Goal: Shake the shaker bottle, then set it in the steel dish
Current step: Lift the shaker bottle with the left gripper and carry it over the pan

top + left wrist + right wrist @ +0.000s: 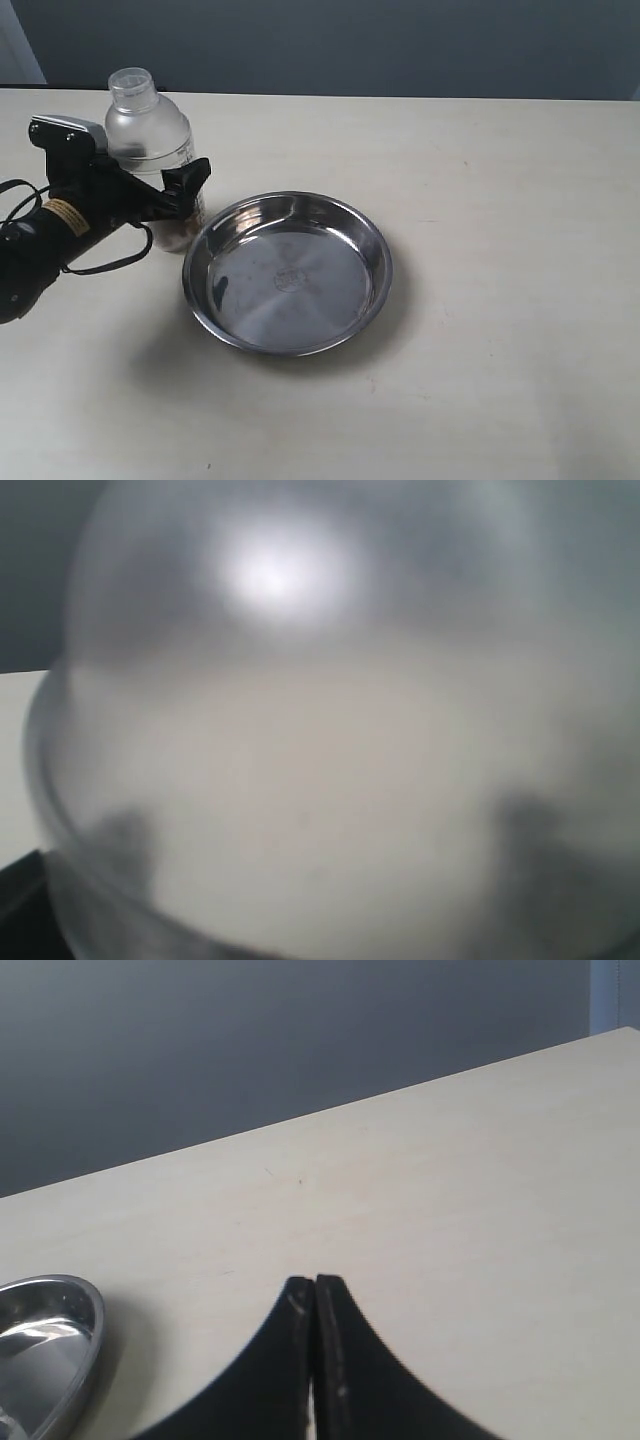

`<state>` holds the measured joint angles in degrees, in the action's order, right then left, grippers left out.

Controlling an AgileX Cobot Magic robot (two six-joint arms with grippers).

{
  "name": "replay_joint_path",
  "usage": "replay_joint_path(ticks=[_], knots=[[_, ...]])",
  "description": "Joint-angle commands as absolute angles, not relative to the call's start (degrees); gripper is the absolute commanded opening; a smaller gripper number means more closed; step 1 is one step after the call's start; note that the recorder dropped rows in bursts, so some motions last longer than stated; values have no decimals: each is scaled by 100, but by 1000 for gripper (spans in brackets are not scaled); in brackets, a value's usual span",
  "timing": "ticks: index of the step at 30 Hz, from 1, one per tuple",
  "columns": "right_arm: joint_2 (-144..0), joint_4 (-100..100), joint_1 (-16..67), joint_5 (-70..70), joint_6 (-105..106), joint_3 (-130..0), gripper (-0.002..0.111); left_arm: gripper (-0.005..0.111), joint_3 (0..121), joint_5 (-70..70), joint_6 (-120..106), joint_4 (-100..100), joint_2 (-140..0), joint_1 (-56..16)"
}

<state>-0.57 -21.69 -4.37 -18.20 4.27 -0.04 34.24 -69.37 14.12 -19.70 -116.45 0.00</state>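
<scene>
The shaker bottle [148,130] stands upright on the table at the left, clear and frosted, with brown and white grains at its bottom. My left gripper [172,192] reaches in from the left and is shut on the bottle's middle; one black finger [188,180] shows at its right side. In the left wrist view the blurred bottle [330,730] fills the frame, and dark fingers [122,842] show dimly at its edges. The steel dish [345,215] lies just right of the bottle with nothing in it. My right gripper [315,1282] is shut on nothing above bare table, with the dish's rim [88,1330] beside it.
The pale table [500,380] runs far to the right and front of the dish. A dark wall [400,40] stands behind the table's back edge. A black cable [100,265] loops under the left arm.
</scene>
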Motion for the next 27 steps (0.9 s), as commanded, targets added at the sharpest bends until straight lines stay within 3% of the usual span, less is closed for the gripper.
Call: replay_joint_path(ticks=[1, 10, 27], knots=[[-28, -2172, -455, -1759, 444, 0, -1, 1, 3423, -6968, 1442, -1478, -11660, 8], [-28, -2172, -455, -1759, 444, 0, -1, 1, 3423, -6542, 1453, -863, -11527, 8], [-28, -2172, -455, -1759, 444, 0, -1, 0, 3487, -5305, 2084, -1910, -9455, -331]])
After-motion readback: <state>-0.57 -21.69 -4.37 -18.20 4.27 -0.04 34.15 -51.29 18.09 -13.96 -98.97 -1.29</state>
